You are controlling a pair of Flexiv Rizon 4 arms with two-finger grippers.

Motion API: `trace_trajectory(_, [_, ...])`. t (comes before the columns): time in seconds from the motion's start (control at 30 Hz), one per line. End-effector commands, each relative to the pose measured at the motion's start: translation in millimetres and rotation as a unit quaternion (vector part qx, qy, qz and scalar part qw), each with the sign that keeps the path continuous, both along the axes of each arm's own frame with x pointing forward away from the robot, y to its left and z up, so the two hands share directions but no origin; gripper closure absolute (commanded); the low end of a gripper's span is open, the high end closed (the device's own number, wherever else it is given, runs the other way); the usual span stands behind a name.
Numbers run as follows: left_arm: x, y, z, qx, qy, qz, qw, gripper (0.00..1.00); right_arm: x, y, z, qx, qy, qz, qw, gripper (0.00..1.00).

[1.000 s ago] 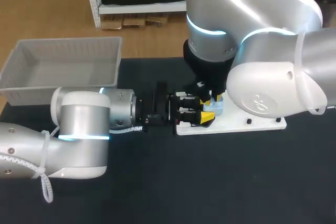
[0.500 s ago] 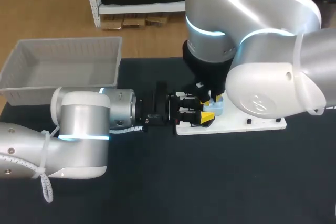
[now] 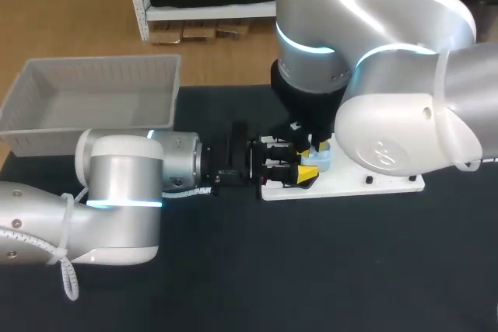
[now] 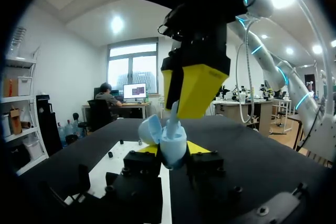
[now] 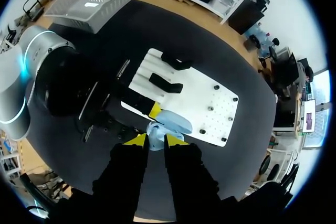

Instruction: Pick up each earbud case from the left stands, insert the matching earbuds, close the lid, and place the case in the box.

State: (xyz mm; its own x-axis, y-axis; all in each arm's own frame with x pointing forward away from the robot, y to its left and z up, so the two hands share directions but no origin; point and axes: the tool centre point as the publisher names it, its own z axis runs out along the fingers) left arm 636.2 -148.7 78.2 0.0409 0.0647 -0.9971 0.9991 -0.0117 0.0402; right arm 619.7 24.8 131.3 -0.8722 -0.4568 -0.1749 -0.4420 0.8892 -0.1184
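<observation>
A pale blue earbud case stands open between the yellow tips of my left gripper, which is shut on its body; the lid leans back. In the head view this gripper lies level over the left end of the white board. My right gripper points straight down onto the case. It is shut on a pale blue earbud, whose stem stands in the case's mouth. The case's lid shows just ahead of my right gripper.
A grey box sits at the table's back left, with nothing showing inside. Two black stands rise from the board beyond the case, and small black pegs dot its far end. Dark tabletop lies in front.
</observation>
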Motion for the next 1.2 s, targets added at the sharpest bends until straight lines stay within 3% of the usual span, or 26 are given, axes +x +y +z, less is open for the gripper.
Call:
trace_trajectory(0.03, [-1.8,0.0,0.5,0.0,-0.001,0.003,1.0,1.0,1.4,1.3,-1.8,0.0,0.0,0.0,1.0,1.0])
trace_trajectory(0.93, [-1.8,0.0,0.5,0.0,-0.001,0.003,1.0,1.0,4.0,2.1,-9.2,-0.006,0.009,0.0,1.0,1.0])
trace_trajectory(1.07, [-1.8,0.0,0.5,0.0,-0.001,0.003,1.0,1.0,3.9,1.4,-8.5,-0.005,0.009,0.0,1.0,0.65])
trace_trajectory(1.2, [-1.8,0.0,0.5,0.0,-0.001,0.003,1.0,1.0,3.5,0.5,-6.3,-0.004,0.007,0.0,1.0,0.57])
